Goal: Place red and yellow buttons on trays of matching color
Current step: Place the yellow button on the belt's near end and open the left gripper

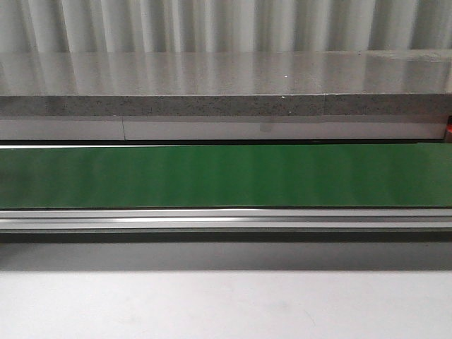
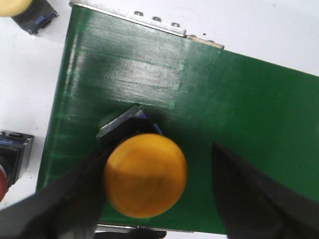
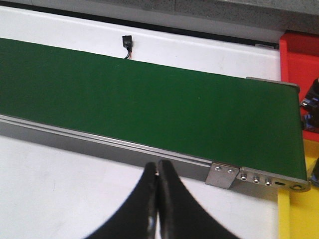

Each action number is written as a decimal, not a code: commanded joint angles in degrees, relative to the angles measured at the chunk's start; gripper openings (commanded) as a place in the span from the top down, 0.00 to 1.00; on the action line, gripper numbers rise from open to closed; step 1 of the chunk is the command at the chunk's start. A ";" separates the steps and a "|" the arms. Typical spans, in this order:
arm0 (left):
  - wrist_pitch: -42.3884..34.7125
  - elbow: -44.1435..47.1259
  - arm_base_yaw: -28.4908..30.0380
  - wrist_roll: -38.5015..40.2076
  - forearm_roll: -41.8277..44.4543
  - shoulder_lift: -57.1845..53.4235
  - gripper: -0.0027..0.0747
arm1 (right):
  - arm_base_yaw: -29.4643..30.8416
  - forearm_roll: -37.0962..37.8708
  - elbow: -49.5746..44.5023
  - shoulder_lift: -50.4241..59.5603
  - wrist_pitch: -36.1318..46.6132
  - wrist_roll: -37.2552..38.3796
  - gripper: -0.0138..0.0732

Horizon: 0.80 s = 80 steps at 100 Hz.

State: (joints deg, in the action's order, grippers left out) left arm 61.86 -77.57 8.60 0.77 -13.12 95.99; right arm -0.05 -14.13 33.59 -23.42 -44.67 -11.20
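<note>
A yellow button (image 2: 145, 175) on a dark square base stands at the end of the green belt (image 2: 239, 99). My left gripper (image 2: 157, 152) is open around it. One finger (image 2: 75, 189) is against the button's side and the other finger (image 2: 244, 189) stands clear of it. My right gripper (image 3: 158, 167) is shut on nothing, over the white table beside the belt's other end. A red tray (image 3: 299, 55) and a yellow tray (image 3: 291, 219) show past that end. The front view shows only the bare belt (image 1: 226, 176), with no gripper or button.
Beside the belt end on the white table lie another yellow button (image 2: 10, 6) and a red button (image 2: 2, 177) on a grey base. Dark parts (image 3: 311, 107) sit at the red tray's edge. A small black connector (image 3: 128, 44) lies beyond the belt.
</note>
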 commanded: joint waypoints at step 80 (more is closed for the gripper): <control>4.43 1.01 10.76 1.61 6.59 -10.51 0.27 | -0.07 -0.24 1.39 -0.37 3.56 -0.33 0.92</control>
State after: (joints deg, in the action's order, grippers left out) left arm 66.26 -76.73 17.44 1.02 -7.82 87.78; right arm -0.05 -14.13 33.59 -23.42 -44.67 -11.20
